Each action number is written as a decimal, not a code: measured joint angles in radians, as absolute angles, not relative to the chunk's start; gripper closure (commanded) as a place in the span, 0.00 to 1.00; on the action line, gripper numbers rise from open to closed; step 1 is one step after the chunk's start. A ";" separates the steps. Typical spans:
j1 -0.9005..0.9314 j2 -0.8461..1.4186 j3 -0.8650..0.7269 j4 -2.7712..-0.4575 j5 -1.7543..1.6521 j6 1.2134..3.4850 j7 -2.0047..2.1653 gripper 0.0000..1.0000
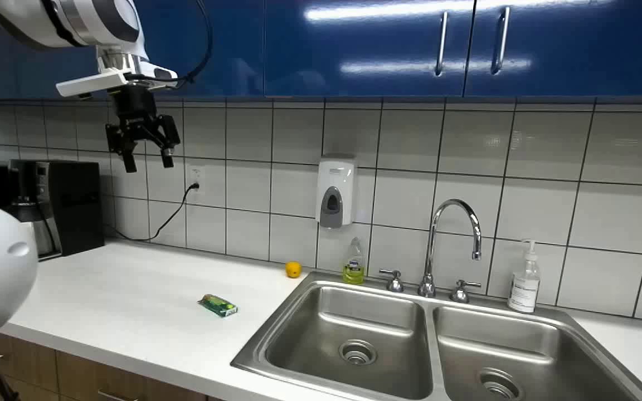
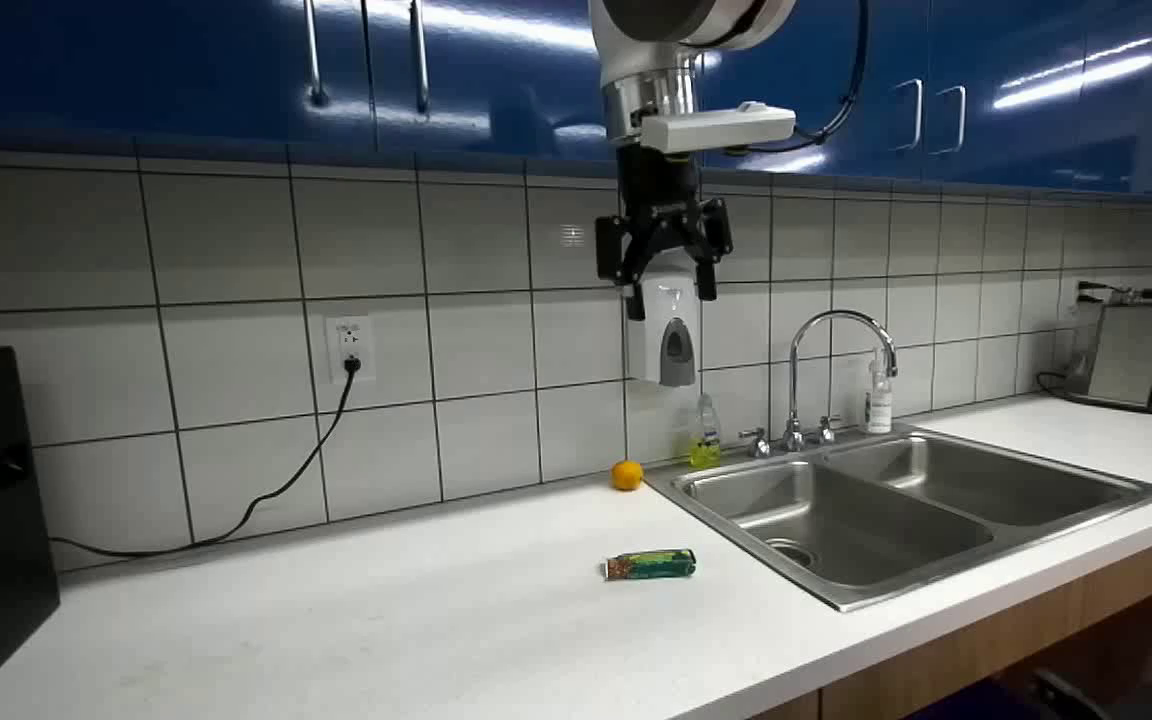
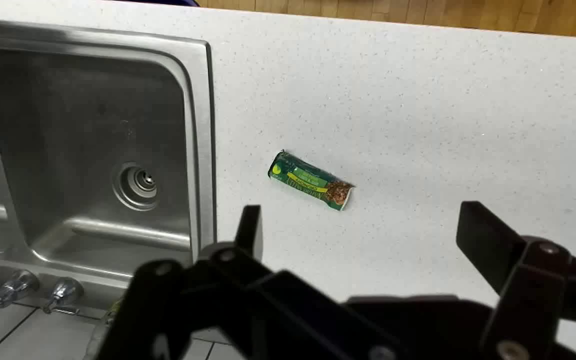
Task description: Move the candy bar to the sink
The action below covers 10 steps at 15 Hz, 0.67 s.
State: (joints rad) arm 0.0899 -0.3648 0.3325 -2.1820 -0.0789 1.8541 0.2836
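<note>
- my gripper point(image 3: 361, 220) hangs in the air, well above the counter point(image 3: 418, 125), its jaws spread wide apart.
- below me the candy bar point(image 3: 312, 181) lies flat on the counter in its green wrapper, near the sink point(image 3: 202, 150) but apart from its rim.
- a round orange-yellow object point(image 1: 293, 270) sits by the sink's back corner, near the tiled wall point(image 1: 248, 184).
- at the sink's back edge i see a clear bottle point(image 1: 354, 270) of yellow-green liquid, below a white dispenser point(image 1: 336, 192).

Candy bar point(image 3: 312, 181) lies on counter point(image 3: 418, 125) beside sink point(image 3: 204, 125), fruit point(image 2: 626, 475) perhaps against wall point(image 2: 486, 350)
</note>
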 measured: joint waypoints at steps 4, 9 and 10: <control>0.095 -0.364 0.327 -2.184 -0.079 1.855 0.284 0.00; 0.098 -0.397 0.289 -2.214 -0.078 1.855 0.305 0.00; 0.098 -0.415 0.277 -2.230 -0.078 1.855 0.316 0.00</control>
